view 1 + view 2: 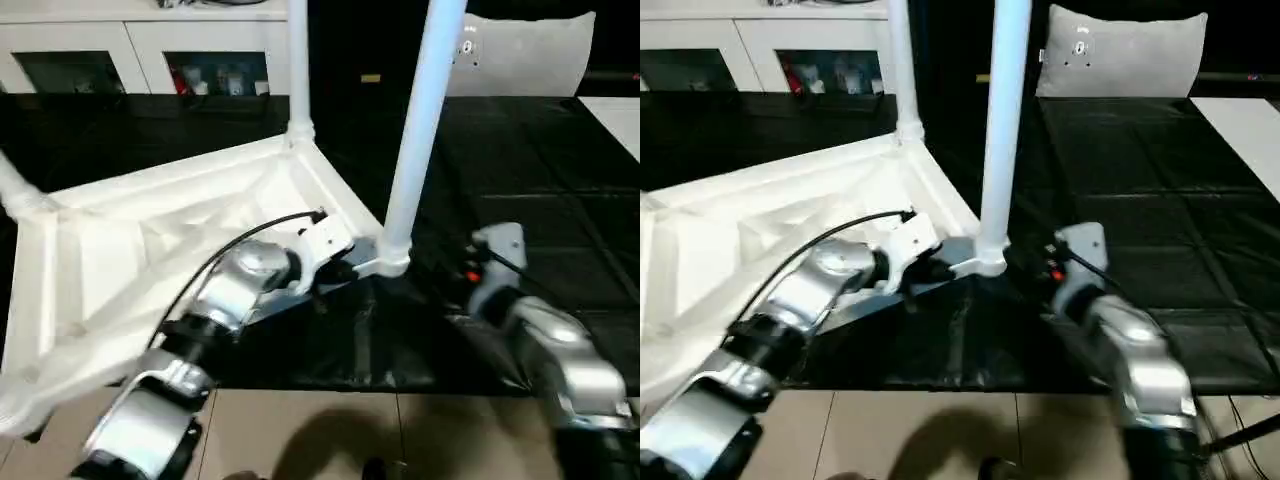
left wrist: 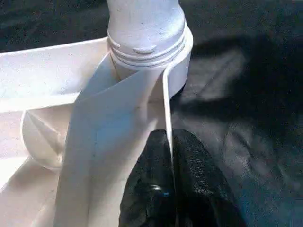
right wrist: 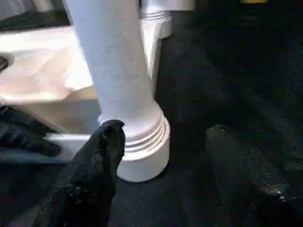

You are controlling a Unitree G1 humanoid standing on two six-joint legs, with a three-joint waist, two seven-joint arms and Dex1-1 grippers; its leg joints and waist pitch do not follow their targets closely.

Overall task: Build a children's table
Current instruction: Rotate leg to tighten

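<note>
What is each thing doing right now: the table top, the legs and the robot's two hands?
Table top: upside down, ribs up.
Near leg: upright in its corner socket.
Far leg: upright in its socket.
Left gripper: shut on the table top's rim.
Right gripper: open beside the near leg.

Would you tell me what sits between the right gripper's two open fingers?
The near leg's white base and some black table cover, as the right wrist view shows. The right gripper stands open beside the leg; one finger is by its threaded base.

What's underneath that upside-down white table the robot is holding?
The white table lies ribbed side up on a black cover. The left gripper pinches its edge beside a leg. Whatever lies directly beneath the top is hidden.
</note>
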